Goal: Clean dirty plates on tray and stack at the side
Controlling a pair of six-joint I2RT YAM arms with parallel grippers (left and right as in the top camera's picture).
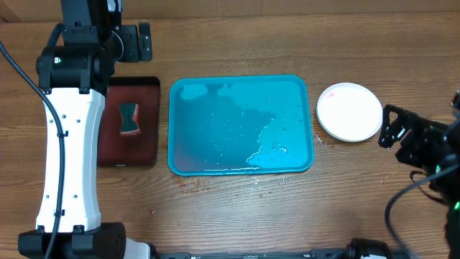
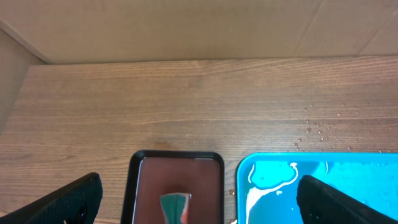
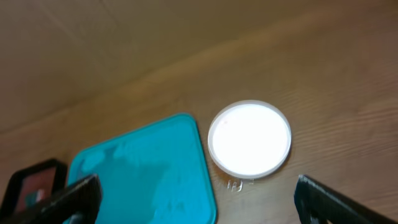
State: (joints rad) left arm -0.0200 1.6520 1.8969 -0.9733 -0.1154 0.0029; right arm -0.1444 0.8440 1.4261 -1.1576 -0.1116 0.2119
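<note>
The turquoise tray [image 1: 241, 126] lies mid-table, wet with water pools and holding no plates; it also shows in the left wrist view [image 2: 323, 186] and the right wrist view [image 3: 143, 174]. A white plate [image 1: 350, 111] sits on the table just right of the tray, with a small red smear at its rim; it also shows in the right wrist view [image 3: 250, 138]. No light blue or yellow-green plate shows. My left gripper [image 1: 144, 42] [image 2: 202, 196] is open and empty at the back left. My right gripper [image 1: 389, 128] [image 3: 199, 198] is open and empty, just right of the plate.
A small black tray with a dark red inside [image 1: 147, 122] [image 2: 149, 180] lies left of the turquoise tray and holds a teal sponge [image 1: 129, 119] [image 2: 175, 208]. Water drops lie on the wood by the tray's front edge [image 1: 259, 188].
</note>
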